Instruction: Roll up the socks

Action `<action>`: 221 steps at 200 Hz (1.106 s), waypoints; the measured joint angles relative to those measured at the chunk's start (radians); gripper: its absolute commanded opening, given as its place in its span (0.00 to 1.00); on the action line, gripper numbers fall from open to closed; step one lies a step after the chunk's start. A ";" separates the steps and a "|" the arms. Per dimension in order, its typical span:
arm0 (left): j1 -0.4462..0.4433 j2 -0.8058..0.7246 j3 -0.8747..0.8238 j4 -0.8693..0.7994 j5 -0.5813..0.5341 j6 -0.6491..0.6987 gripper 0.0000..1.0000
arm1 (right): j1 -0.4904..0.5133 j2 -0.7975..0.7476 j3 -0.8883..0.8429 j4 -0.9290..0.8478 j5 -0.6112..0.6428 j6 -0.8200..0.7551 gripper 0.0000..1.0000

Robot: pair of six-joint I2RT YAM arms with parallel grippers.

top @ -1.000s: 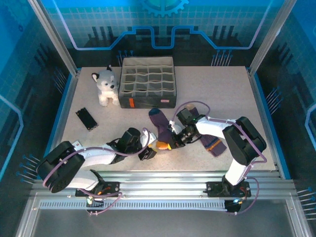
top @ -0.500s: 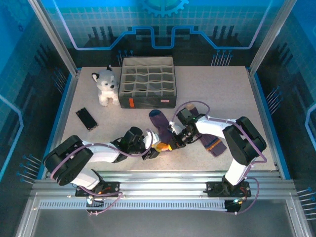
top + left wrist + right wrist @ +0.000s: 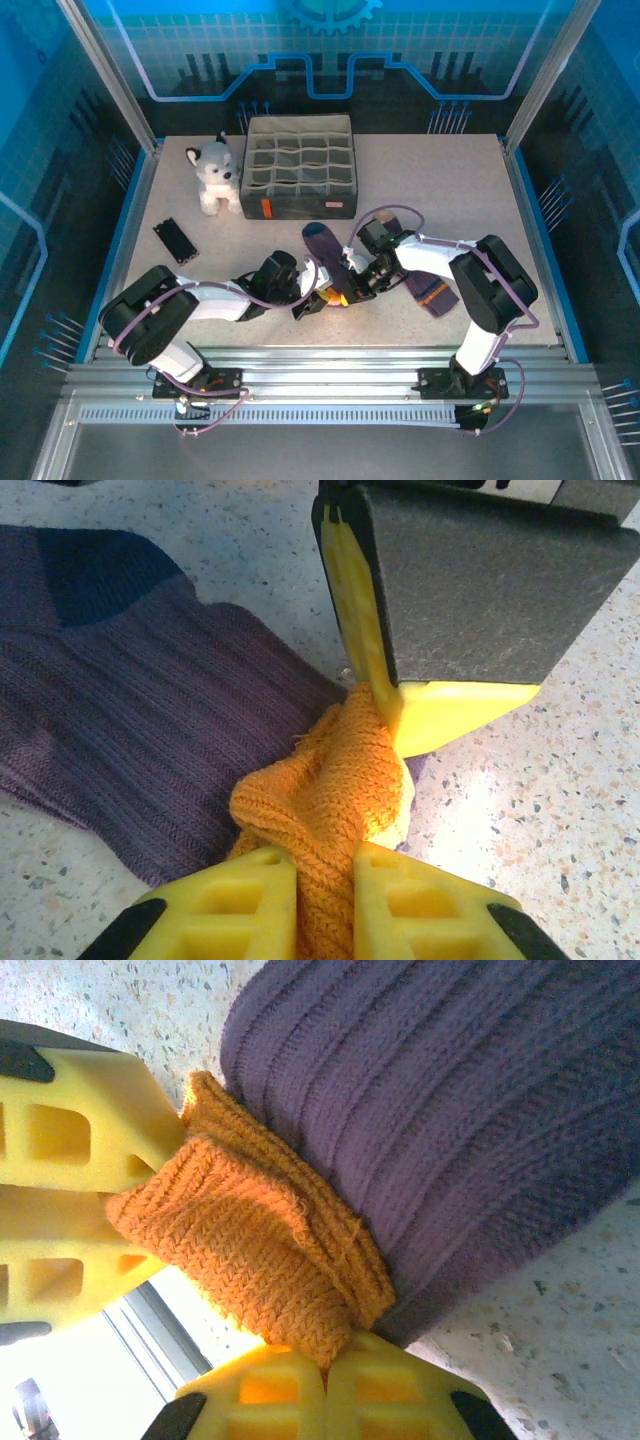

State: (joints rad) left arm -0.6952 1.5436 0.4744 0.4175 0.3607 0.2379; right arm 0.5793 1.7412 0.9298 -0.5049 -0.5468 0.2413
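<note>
A purple sock (image 3: 324, 255) with a navy toe lies mid-table, its orange cuff (image 3: 341, 296) toward the near edge. My left gripper (image 3: 320, 299) is shut on that cuff from the left; in the left wrist view the orange knit (image 3: 330, 780) is pinched between my yellow fingertips (image 3: 250, 900), beside the purple leg (image 3: 150, 740). My right gripper (image 3: 351, 287) is shut on the same cuff (image 3: 250, 1250) from the right, its jaws (image 3: 325, 1365) closed on the edge of the knit. A second purple sock (image 3: 435, 293) lies flat at the right, partly under the right arm.
A grey divided organiser box (image 3: 300, 165) stands at the back, with a plush husky (image 3: 213, 175) to its left. A small black block (image 3: 175, 240) lies at the left. The two grippers' fingers nearly touch at the cuff, close to the table's near edge (image 3: 340, 345).
My left gripper has moved right to the orange cuff and closed on it. The right gripper has kept its grip and stayed in place.
</note>
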 measured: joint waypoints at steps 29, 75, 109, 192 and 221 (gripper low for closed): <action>-0.005 -0.053 -0.033 0.006 -0.029 0.004 0.41 | 0.000 0.000 0.001 -0.004 0.000 -0.004 0.00; -0.008 -0.238 -0.113 0.012 -0.047 0.090 0.43 | 0.000 0.000 0.001 -0.012 0.008 -0.029 0.00; -0.008 -0.235 -0.101 -0.013 -0.003 0.192 0.43 | 0.000 0.000 0.001 -0.020 0.012 -0.045 0.00; -0.009 -0.072 -0.015 -0.067 0.034 0.290 0.43 | 0.000 -0.002 0.001 -0.028 0.013 -0.063 0.00; -0.009 -0.038 -0.009 -0.072 0.037 0.292 0.39 | 0.000 -0.004 0.001 -0.030 0.012 -0.064 0.00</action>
State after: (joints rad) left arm -0.7044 1.5055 0.4652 0.3450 0.3981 0.5301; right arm 0.5793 1.7370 0.9306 -0.5346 -0.5346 0.1776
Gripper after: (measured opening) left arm 0.418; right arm 0.049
